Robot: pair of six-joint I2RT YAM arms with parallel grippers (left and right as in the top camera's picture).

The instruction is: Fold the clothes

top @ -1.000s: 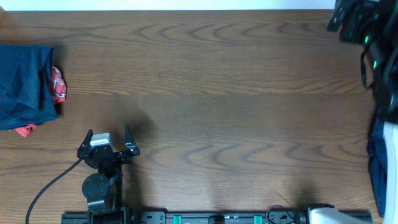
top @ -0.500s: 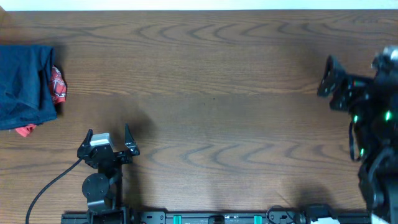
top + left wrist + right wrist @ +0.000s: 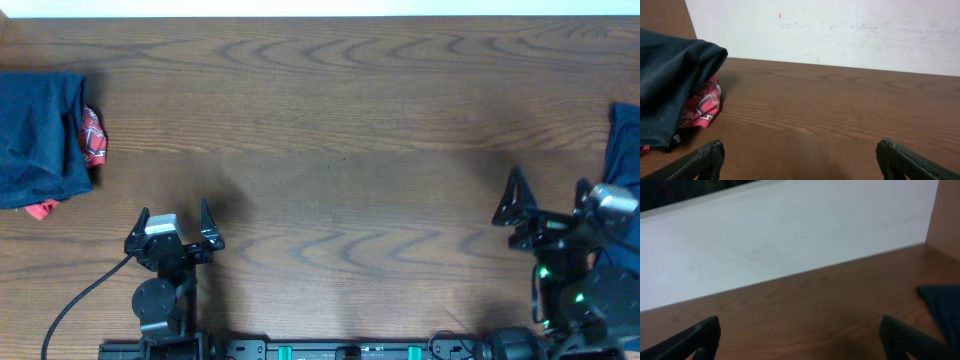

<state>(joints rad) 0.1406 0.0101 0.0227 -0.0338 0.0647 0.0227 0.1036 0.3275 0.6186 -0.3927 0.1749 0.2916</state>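
Observation:
A pile of dark navy clothes (image 3: pixel 40 135) lies at the table's far left edge; the left wrist view shows it as a folded stack (image 3: pixel 670 85). Another navy garment (image 3: pixel 626 150) lies at the right edge, and one corner of it (image 3: pixel 942 305) shows in the right wrist view. My left gripper (image 3: pixel 175 213) rests open near the front left, well short of the pile, with bare wood between its fingers (image 3: pixel 700 162). At the front right, beside the right-hand garment, my right gripper (image 3: pixel 549 195) is open and holds nothing.
A red patterned cloth (image 3: pixel 93 135) pokes out from under the left pile, also seen low beside it in the left wrist view (image 3: pixel 702 105). A white wall (image 3: pixel 840 30) runs along the table's back edge. Bare wooden tabletop (image 3: pixel 340 150) spans the middle.
My right arm swept from the back right corner down to the front right of the table, its gripper staying open. The left arm and the left pile have not moved.

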